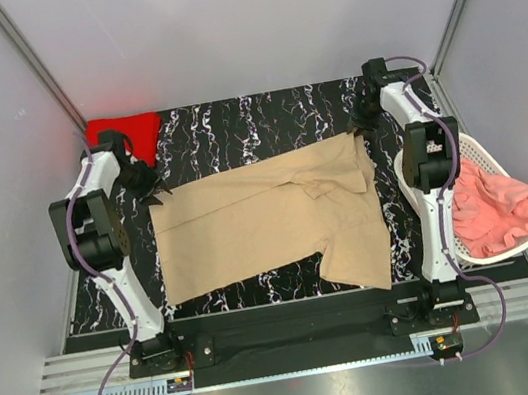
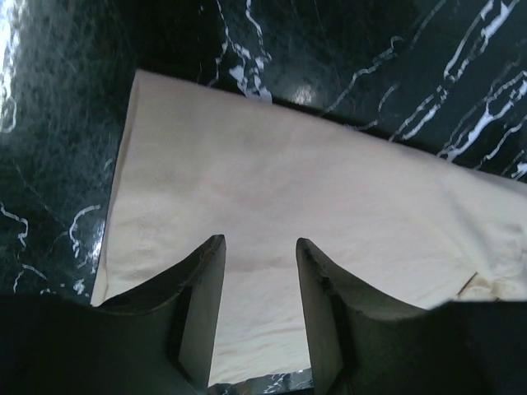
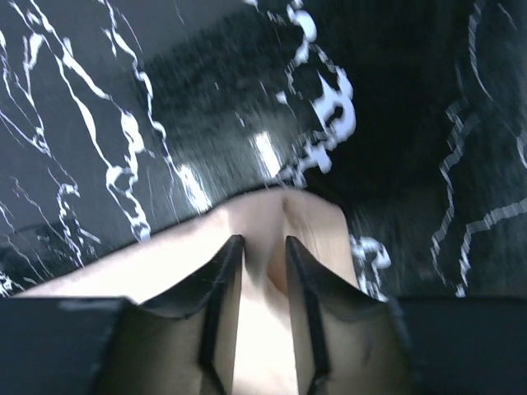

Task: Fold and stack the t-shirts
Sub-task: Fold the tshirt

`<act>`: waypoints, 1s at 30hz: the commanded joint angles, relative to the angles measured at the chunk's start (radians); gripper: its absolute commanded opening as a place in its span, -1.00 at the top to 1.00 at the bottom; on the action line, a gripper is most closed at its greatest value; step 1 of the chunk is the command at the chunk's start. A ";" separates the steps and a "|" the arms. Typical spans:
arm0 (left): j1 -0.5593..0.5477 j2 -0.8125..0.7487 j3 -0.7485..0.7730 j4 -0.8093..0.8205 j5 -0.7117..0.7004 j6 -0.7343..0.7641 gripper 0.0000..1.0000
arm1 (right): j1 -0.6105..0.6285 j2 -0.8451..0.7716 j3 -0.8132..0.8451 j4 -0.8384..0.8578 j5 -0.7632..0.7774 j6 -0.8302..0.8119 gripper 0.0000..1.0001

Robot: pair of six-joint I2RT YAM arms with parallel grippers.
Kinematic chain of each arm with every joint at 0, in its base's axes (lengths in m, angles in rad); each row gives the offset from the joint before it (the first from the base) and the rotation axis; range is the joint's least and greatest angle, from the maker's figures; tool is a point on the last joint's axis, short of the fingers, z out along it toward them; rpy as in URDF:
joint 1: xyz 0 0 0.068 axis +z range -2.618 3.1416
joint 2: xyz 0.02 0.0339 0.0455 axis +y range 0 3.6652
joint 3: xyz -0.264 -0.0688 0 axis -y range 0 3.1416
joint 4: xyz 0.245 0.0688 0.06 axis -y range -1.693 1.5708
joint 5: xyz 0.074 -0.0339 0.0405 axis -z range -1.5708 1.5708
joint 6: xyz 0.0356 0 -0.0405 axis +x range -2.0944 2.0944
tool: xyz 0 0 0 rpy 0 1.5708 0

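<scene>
The tan tee (image 1: 249,230) lies spread in the middle of the table (image 1: 231,122), its straight hem toward 9 o'clock and its sleeves toward 3. The red tee (image 1: 126,131) lies folded flat at the table's 11 o'clock corner. The pink tee (image 1: 493,205) is heaped in the basket (image 1: 479,146) at 3 o'clock, off the table's edge.

Your left gripper (image 1: 153,188) is at the tan tee's 10 o'clock corner. In the wrist view its fingers (image 2: 202,304) stand apart with flat cloth showing between them, so nothing is gripped there. Your right gripper (image 1: 362,128) is at the 1 o'clock corner. Its fingers (image 3: 222,296) are drawn close with a puckered ridge of tan cloth nipped between them, though that view is blurred.

The step looks like taking the far edge to fold it toward 6 o'clock.

- Finish the left grip first. Settle the fingers just inside the corner and close on the cloth, not on its very rim, which would slip out.
- Before lifting, check that each side holds the same layers. The 1 o'clock end looks doubled over near the sleeve, and one loose layer would drag.
- Raise both corners together, and only high enough for the far edge to clear the table.
- Keep the edge between the grippers lightly taut so it does not sag into a crease.
- Carry it straight toward 6 o'clock at one pace, lay far edge on near edge, then let go.
- Watch the sleeve at 5 o'clock. It juts past the body and will likely need tucking in afterwards.
</scene>
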 commanded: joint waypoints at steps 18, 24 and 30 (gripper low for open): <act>0.040 0.175 0.105 -0.078 -0.153 0.071 0.09 | -0.010 0.141 0.172 0.148 0.062 -0.034 1.00; 0.039 0.126 0.102 -0.080 -0.156 0.085 -0.02 | -0.010 0.207 0.407 -0.082 0.076 0.036 0.12; 0.020 -0.043 0.007 -0.051 -0.121 0.088 -0.17 | -0.010 0.074 0.297 -0.143 0.104 -0.017 -0.20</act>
